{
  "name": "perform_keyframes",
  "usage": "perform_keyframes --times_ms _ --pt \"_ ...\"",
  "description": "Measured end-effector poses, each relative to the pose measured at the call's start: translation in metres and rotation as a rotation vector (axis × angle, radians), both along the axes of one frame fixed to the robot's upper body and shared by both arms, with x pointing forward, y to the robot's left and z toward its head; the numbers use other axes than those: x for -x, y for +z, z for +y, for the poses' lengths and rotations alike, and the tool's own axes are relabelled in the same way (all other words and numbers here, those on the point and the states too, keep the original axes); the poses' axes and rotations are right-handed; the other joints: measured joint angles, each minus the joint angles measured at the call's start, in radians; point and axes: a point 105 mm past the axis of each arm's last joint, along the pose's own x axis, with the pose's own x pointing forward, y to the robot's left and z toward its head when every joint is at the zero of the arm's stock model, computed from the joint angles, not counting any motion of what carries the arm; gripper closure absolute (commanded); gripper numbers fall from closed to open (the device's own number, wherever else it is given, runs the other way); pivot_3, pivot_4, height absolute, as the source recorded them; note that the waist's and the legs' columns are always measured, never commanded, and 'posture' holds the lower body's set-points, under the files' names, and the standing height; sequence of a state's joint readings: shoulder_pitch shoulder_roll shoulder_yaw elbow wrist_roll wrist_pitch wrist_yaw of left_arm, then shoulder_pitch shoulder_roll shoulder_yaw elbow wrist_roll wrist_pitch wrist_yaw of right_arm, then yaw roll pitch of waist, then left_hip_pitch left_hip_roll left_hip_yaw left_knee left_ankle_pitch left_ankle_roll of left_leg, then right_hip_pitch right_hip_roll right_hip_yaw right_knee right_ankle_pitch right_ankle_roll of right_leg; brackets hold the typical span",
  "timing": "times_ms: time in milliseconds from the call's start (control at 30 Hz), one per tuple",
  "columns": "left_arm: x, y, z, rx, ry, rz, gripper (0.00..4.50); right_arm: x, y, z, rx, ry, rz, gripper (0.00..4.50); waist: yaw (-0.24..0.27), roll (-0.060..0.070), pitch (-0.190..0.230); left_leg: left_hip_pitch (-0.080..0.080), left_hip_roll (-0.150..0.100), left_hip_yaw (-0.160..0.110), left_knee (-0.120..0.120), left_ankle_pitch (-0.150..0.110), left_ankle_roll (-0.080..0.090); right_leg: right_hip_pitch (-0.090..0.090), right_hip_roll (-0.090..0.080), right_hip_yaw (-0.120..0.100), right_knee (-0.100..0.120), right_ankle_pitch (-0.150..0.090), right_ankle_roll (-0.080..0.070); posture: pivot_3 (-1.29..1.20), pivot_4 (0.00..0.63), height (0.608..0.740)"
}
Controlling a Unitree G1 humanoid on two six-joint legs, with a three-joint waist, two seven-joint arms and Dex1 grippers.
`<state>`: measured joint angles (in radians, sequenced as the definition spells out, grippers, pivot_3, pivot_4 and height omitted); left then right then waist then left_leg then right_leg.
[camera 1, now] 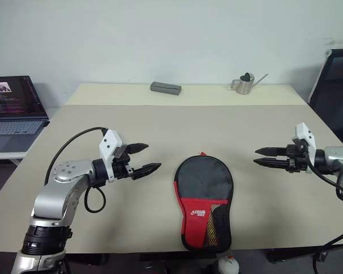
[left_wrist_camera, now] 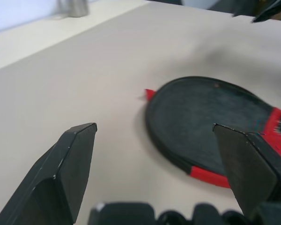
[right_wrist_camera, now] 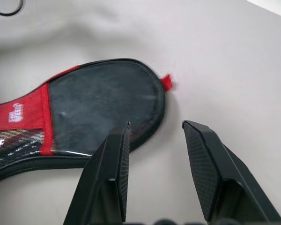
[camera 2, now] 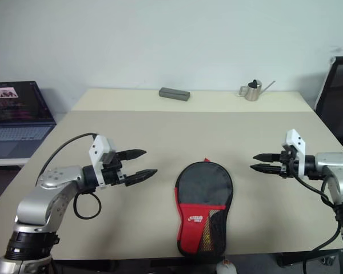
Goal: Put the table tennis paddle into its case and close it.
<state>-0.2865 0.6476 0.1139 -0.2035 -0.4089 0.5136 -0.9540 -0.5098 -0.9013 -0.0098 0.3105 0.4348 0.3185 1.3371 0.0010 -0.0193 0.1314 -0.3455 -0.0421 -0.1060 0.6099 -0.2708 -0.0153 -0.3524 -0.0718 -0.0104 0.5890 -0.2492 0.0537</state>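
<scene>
Case (camera 1: 204, 201) lay zipped near the surface's front edge; left gripper (camera 1: 142, 159) wide open, right gripper (camera 1: 265, 157) part-open, both empty. We judged only retreat remained.

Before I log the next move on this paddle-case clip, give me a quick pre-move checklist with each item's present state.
1. Case lies flat on the table, between both arms: ok.
2. Case edge looks shut all round: ok, though the zip itself cannot be made out.
3. Paddle inside the case: cannot tell.
4. Left gripper open, holding nothing, apart from the case: ok.
5. Right gripper open, holding nothing, apart from the case: ok.
6. Grey box and small metal watering can stand at the far edge, away from the case: ok.
</scene>
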Motion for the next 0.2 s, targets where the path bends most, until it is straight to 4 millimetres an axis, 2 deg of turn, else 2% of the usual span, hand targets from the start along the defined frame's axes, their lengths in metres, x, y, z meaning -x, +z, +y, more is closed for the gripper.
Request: perform_keyframes --times_ms 200 --pt "0.006 -0.016 0.007 -0.029 0.062 0.016 0.17 -0.002 0.001 -0.002 0.023 -0.003 0.001 2.55 0.0 0.0 0.0 -0.001 0.0 0.001 0.0 0.0 0.0 0.0 0.0 0.001 0.0 0.0 -0.001 0.0 0.15 0.74"
